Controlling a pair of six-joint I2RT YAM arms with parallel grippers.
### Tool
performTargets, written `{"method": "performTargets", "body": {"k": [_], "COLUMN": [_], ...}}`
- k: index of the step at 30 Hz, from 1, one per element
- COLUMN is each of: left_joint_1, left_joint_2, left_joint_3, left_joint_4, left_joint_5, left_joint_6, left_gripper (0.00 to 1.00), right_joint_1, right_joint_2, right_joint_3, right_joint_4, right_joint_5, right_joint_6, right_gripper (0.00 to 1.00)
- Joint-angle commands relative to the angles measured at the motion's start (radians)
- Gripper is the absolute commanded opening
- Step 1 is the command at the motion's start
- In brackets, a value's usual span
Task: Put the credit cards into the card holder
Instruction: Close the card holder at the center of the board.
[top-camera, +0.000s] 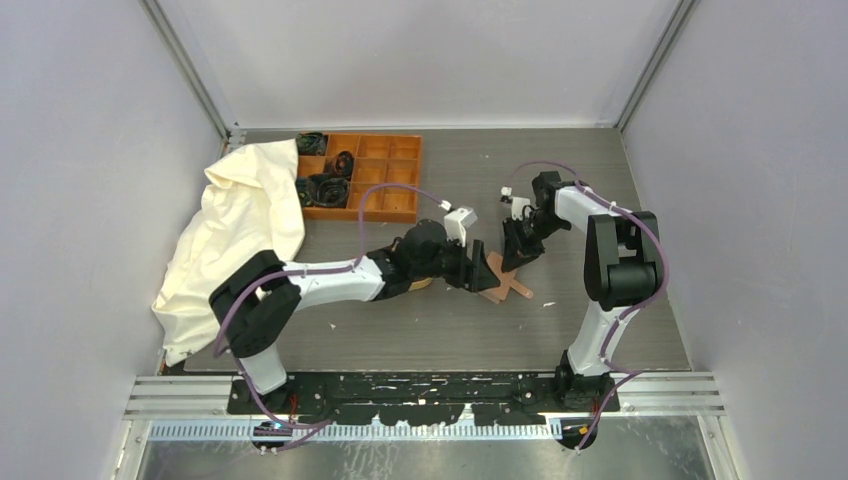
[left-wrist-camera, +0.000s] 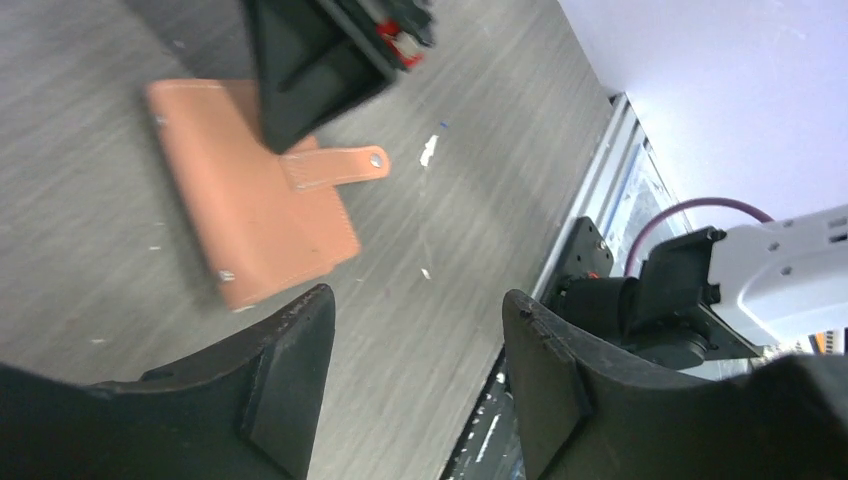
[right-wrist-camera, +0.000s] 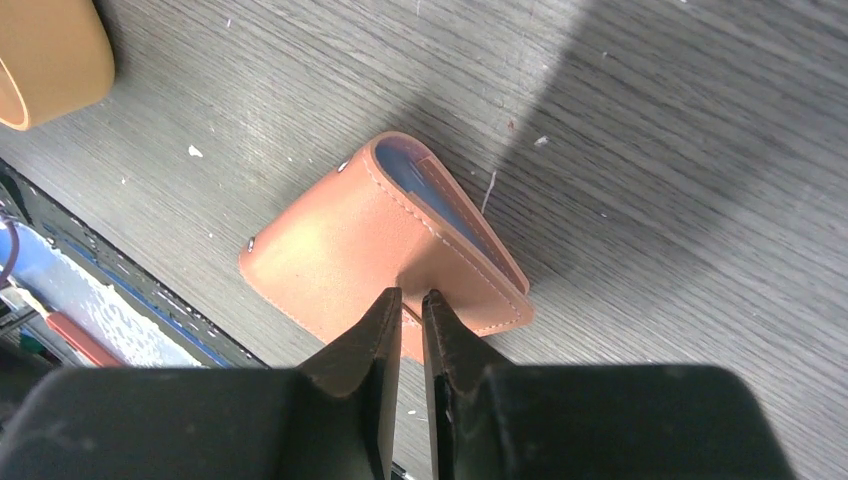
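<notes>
The left gripper (left-wrist-camera: 412, 310) stands spread and empty. The card holder (left-wrist-camera: 255, 200) lies folded on the table (left-wrist-camera: 480, 200) just ahead of its fingertips, with its long axis slanting away from them. The right gripper (right-wrist-camera: 411, 298) is nearer, directly above the holder. Its fingers are nearly together and seem to pinch the root of the snap strap (left-wrist-camera: 335, 167), which points out sideways. No loose credit cards show.

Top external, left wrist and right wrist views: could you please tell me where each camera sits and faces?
Top external: above and behind the robot, looking down on the table; left gripper and right gripper show.
Left wrist: faces the card holder obliquely; its open fingers frame the bottom.
Right wrist: looks down; its fingers pinch the card holder's strap.
Shared: the card holder.
</notes>
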Motion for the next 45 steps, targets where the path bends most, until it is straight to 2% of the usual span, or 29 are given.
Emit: {"method": "performTargets", "body": {"k": [1, 12, 20, 28, 31, 33, 34, 37, 39, 42, 45], "left_joint_1": [0.086, 0.089, 0.088, 0.086, 0.085, 0.085, 0.085, 0.089, 0.089, 0.057, -0.021], "left_joint_2": [0.000, 0.216, 0.347, 0.395, 0.406, 0.411, 0.405, 0.340, 0.258, 0.100, -0.023], "left_joint_3": [-0.018, 0.200, 0.280, 0.307, 0.321, 0.325, 0.323, 0.295, 0.277, 0.272, 0.273], "left_joint_4": [-0.013, -0.260, -0.208, -0.167, -0.132, -0.097, -0.085, -0.087, -0.153, -0.306, -0.402], "left_joint_5": [0.052, 0.069, 0.179, 0.179, 0.196, 0.214, 0.221, 0.196, 0.130, -0.046, -0.279], "left_joint_6": [0.023, 0.016, -0.075, -0.092, -0.089, -0.089, -0.080, -0.001, 0.116, 0.389, 0.643], "left_gripper": [0.63, 0.64, 0.58, 0.37, 0.22, 0.02, 0.00, 0.00, 0.00, 0.00, 0.00], "right_joint_1": [-0.006, -0.021, -0.027, -0.033, -0.040, -0.048, -0.051, -0.109, -0.159, -0.229, -0.269], "right_joint_2": [0.013, 0.016, 0.014, 0.003, -0.011, -0.025, -0.036, -0.099, -0.172, -0.304, -0.424], "right_joint_3": [0.006, 0.009, 0.008, 0.012, 0.012, 0.016, 0.018, 0.031, 0.034, -0.006, -0.071], "right_joint_4": [-0.022, -0.040, -0.051, -0.064, -0.070, -0.076, -0.082, -0.126, -0.143, -0.091, 0.014], "right_joint_5": [0.100, 0.081, 0.063, 0.024, -0.002, -0.024, -0.042, -0.149, -0.223, -0.278, -0.278], "right_joint_6": [-0.053, -0.071, -0.080, -0.091, -0.100, -0.108, -0.115, -0.164, -0.189, -0.181, -0.131], "right_gripper": [0.20, 0.20, 0.20, 0.20, 0.20, 0.20, 0.21, 0.21, 0.23, 0.28, 0.33]}}
